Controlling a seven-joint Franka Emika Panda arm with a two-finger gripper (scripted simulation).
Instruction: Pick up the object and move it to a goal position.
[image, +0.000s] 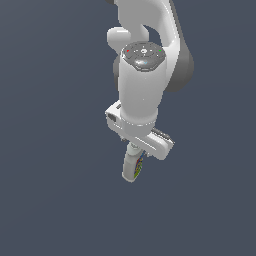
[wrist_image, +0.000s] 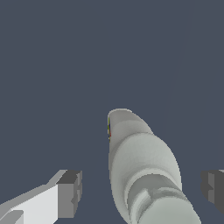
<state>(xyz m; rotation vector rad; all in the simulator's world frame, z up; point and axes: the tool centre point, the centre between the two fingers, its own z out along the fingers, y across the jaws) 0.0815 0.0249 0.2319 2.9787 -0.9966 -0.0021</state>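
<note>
Uniform dark slate-blue ground fills both views; no seam or edge is seen on it. In the exterior view the white Franka arm (image: 142, 75) is seen reaching down from the upper frame, its wrist housing covering most of the hand. The small pale grey-white bottle with a multicoloured label (image: 133, 167) is seen protruding below the hand, tilted, with its lower end toward the exterior view's left. In the wrist view the bottle (wrist_image: 140, 162) is recorded between the two dark grey finger pads (wrist_image: 70, 192) of the gripper (wrist_image: 142, 190). The pads are set apart, with a visible gap on each side of the bottle; no contact is observed. Whether the bottle rests on the ground cannot be told.
</note>
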